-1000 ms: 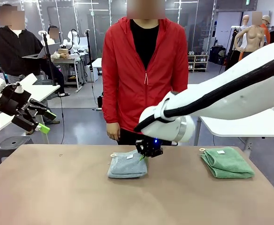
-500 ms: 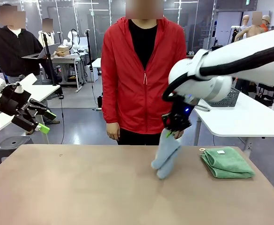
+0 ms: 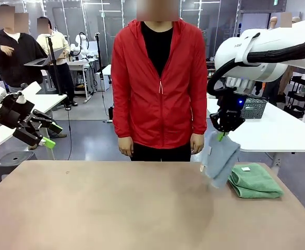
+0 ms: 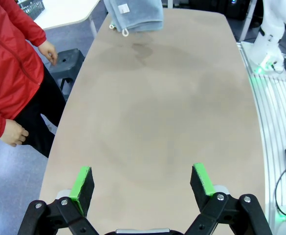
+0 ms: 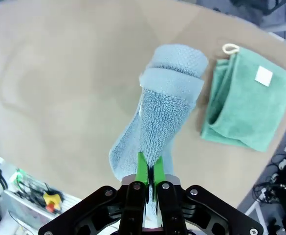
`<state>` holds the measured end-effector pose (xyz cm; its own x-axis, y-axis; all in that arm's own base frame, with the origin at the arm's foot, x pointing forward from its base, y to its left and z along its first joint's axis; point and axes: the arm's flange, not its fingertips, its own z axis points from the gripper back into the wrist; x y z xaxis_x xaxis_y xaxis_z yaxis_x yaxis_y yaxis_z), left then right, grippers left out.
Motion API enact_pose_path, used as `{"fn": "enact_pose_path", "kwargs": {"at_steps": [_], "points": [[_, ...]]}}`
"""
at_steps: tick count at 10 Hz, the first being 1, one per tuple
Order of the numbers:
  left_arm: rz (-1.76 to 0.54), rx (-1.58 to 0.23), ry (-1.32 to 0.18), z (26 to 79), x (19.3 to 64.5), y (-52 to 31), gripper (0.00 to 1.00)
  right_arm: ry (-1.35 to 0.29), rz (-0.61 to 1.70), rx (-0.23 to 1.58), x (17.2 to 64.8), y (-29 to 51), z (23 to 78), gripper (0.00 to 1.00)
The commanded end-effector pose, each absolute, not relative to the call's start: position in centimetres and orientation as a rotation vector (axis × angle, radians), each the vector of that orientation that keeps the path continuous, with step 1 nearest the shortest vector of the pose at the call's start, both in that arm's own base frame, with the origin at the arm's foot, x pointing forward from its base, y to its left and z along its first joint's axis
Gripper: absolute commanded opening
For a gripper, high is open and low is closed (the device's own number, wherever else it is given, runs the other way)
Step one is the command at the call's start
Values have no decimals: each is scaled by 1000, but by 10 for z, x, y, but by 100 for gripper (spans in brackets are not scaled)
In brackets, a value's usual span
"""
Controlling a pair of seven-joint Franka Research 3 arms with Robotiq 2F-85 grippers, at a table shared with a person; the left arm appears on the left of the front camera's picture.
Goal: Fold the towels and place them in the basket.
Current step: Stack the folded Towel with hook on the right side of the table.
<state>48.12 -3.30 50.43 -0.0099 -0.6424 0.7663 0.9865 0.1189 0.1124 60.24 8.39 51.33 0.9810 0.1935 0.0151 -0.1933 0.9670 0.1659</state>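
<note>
One green towel (image 3: 255,181) beside hanging blue-grey towel (image 3: 220,159)

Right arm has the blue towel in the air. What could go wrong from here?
1. The right pincer grips the blue towel by a thin edge, with most of the cloth hanging below; it may slip out.
2. The hanging fold is already loosening, so it may come undone before it reaches the basket.
3. The towel's low end hangs next to the green towel; a sideways swing might drag it.
</note>
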Motion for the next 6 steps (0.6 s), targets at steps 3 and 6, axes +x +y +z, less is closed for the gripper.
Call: {"fn": "enact_pose_path", "kwargs": {"at_steps": [3,6], "points": [[-1391,-540,-808,505,478,-34,100,42,152,147,632,55,523,5],[-1391,-540,-808,505,478,-34,100,42,187,163,618,58,517,5]]}}
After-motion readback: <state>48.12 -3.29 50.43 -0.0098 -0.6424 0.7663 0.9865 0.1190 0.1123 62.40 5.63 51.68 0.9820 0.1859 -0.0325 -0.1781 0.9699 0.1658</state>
